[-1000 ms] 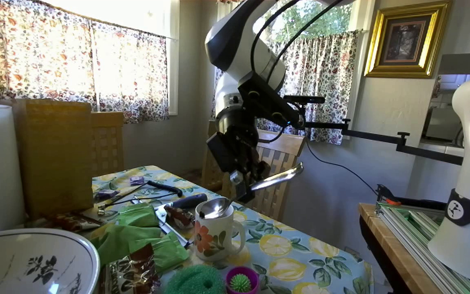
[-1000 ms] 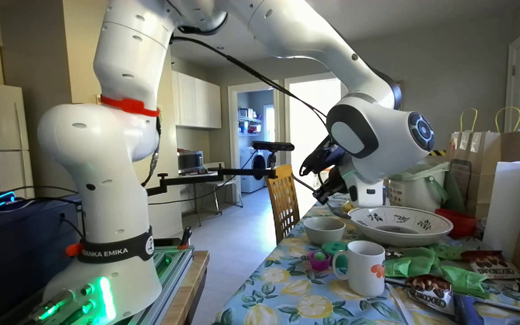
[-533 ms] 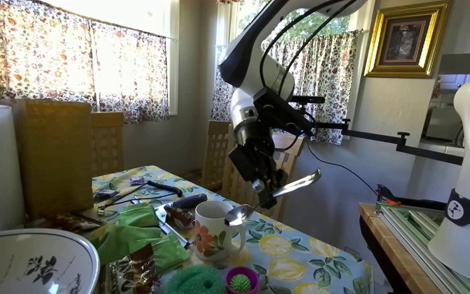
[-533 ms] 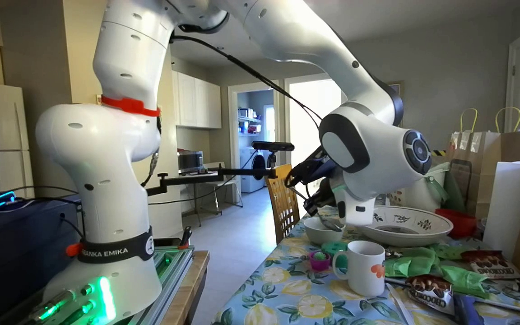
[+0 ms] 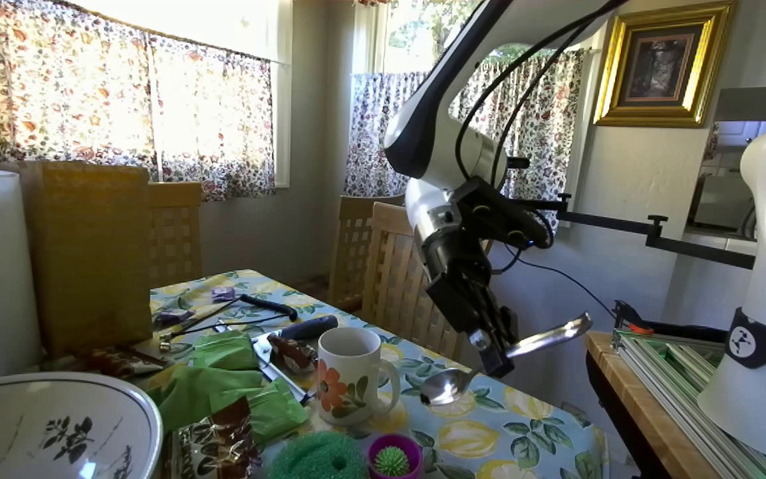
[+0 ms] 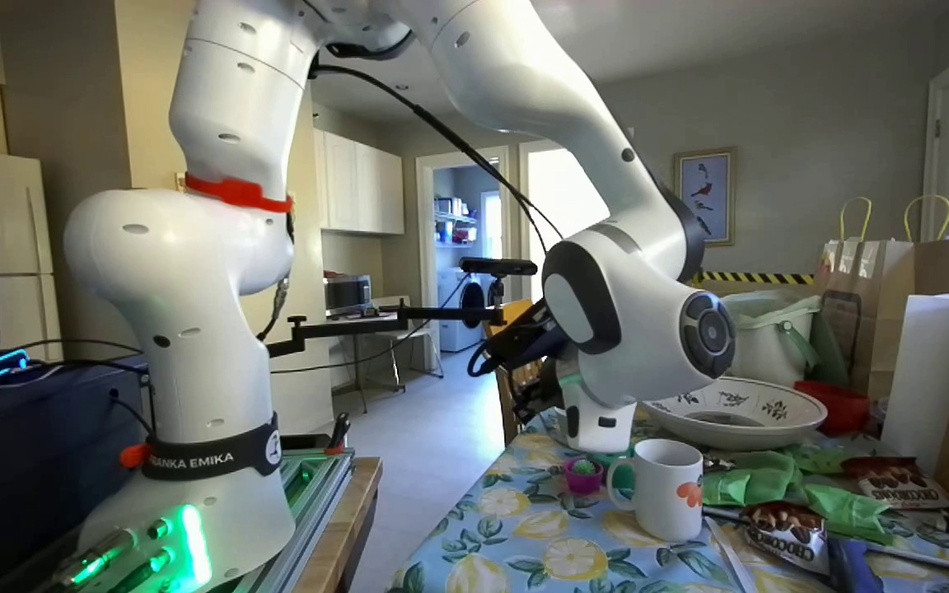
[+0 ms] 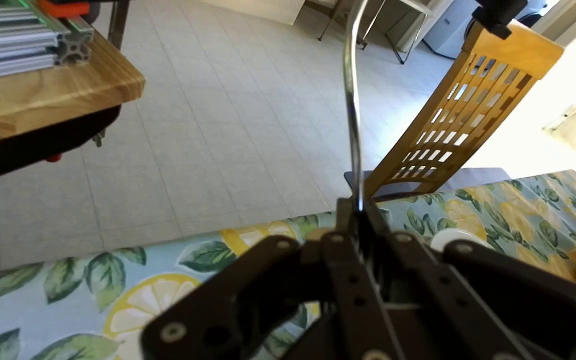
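My gripper (image 5: pixel 499 362) is shut on a metal spoon. The spoon (image 5: pixel 446 387) is held above the near side of the lemon-print table, with its bowl low on the left and its handle rising to the right. In the wrist view the fingertips (image 7: pixel 360 207) pinch the thin spoon handle (image 7: pixel 352 100), which points up the picture. The spoon's bowl is hidden in the wrist view. A white mug with an orange flower (image 5: pixel 350 379) stands upright left of the spoon, apart from it. The mug also shows in an exterior view (image 6: pixel 666 494), where the gripper (image 6: pixel 536 403) is partly hidden by the arm.
A small pink cup (image 5: pixel 416 459) with a green spiky ball and a green sponge (image 5: pixel 316 459) lie near the mug. A large patterned bowl (image 6: pixel 804 412), green wrappers (image 5: pixel 203 392) and snack packets (image 6: pixel 787 535) are on the table. A camera bar (image 6: pixel 343 329) and chair (image 7: pixel 448 115) stand beside it.
My gripper and the spoon have moved away from the mug, to the right and down in an exterior view. The spoon bowl was over the mug's mouth and is now clear of it.
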Robot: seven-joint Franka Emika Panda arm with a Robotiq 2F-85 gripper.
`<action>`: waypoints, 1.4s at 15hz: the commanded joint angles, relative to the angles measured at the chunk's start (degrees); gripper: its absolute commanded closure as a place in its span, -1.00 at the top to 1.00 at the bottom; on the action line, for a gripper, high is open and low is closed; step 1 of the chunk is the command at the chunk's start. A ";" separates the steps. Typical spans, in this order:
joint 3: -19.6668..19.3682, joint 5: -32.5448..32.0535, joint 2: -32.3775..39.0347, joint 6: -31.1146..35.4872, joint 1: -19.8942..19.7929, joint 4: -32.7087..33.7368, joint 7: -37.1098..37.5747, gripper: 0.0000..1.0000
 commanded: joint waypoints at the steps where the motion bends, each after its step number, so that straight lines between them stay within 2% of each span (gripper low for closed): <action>1: 0.10 0.87 -1.62 2.71 -0.48 -4.14 -5.04 -0.96; 5: 0.31 3.66 -1.76 10.25 -0.23 -6.58 -8.62 -0.96; 12: 1.64 15.80 -0.02 22.57 0.00 -8.25 -16.60 -0.96; 16: 2.00 21.43 0.93 26.12 0.26 -8.54 -18.33 -0.96; 21: 2.04 25.23 2.87 35.00 2.02 -8.36 -16.30 -0.96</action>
